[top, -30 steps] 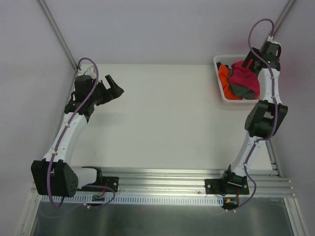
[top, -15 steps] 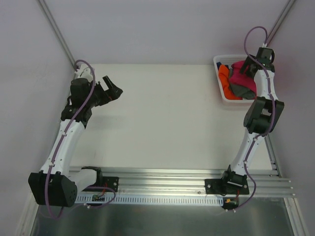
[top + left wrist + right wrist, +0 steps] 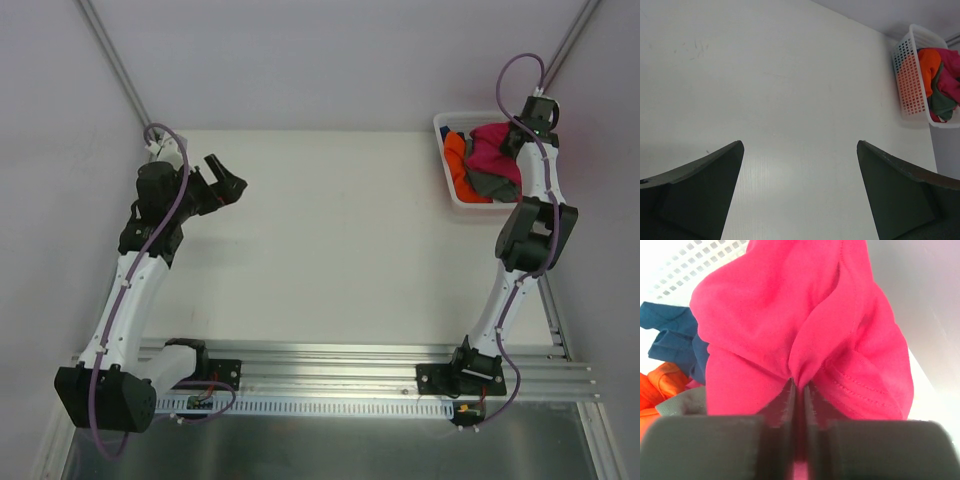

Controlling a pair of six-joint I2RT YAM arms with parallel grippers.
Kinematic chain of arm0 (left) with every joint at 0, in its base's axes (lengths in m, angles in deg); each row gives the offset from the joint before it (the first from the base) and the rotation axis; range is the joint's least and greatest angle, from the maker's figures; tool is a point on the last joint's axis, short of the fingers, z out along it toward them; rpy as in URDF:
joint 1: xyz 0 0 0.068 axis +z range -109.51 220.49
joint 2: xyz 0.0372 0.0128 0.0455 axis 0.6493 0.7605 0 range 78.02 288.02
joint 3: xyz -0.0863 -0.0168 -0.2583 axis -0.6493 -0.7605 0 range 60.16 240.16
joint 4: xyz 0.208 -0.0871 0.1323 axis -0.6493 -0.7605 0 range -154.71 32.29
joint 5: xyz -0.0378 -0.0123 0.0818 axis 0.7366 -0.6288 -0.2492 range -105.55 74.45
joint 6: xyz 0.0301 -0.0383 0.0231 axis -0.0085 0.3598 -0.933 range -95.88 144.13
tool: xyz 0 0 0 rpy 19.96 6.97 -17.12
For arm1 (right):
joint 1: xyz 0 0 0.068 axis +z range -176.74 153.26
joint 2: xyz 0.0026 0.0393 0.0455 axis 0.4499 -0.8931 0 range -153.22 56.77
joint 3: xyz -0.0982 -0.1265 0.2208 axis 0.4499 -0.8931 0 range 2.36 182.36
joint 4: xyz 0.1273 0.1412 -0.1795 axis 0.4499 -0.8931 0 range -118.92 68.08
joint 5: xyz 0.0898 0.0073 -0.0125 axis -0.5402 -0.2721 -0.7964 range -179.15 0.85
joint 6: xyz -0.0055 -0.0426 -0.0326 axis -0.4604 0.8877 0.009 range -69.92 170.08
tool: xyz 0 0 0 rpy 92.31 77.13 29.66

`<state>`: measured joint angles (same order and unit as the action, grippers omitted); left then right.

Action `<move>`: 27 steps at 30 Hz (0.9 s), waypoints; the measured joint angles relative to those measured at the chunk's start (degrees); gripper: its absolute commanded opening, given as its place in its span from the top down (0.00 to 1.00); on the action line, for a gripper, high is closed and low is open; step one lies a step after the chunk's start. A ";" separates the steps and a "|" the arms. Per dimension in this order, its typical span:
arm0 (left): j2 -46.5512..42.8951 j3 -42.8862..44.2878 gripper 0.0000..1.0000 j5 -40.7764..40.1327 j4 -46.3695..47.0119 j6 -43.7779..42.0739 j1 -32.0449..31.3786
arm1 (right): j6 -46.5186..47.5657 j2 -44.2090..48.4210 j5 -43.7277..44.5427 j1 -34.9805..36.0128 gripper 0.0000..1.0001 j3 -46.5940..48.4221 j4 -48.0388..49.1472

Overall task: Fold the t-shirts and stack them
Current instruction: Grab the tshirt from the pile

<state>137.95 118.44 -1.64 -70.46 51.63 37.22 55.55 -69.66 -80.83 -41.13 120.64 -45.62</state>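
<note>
Right wrist — pink t-shirt (image 3: 790,315) in tool (image 3: 799,386)

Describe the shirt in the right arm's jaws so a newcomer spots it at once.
Find the white basket at the table's far right corner. Topmost in it sits the pink t-shirt, a fold pinched in the right arm's jaws. It alone is magenta; the other shirts are orange, grey and dark blue.

Plain magenta-pink shirt (image 3: 805,315), dark blue shirt (image 3: 672,335), orange shirt (image 3: 660,382), grey shirt (image 3: 490,184); white basket (image 3: 901,55) patterned with small holes; white tabletop (image 3: 765,75).
</note>
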 measured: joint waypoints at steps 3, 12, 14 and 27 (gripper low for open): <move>-0.59 0.00 0.01 -0.55 -0.02 -0.17 0.00 | -0.31 0.00 0.04 0.00 0.99 0.00 0.00; -0.57 0.00 0.01 -0.85 -0.17 -0.37 0.00 | -0.26 1.03 0.76 0.02 0.99 0.63 0.13; -0.15 0.00 0.01 -0.81 -0.15 -0.55 0.00 | -0.26 1.86 0.79 0.11 0.99 2.36 -0.20; 4.87 0.02 0.01 2.62 -0.31 -2.05 0.00 | 0.17 21.92 -0.46 1.99 0.99 12.90 5.29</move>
<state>142.82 118.47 0.98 -70.77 49.58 37.22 55.73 -47.73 -81.29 -39.14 133.53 -40.33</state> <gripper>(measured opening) 0.992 0.051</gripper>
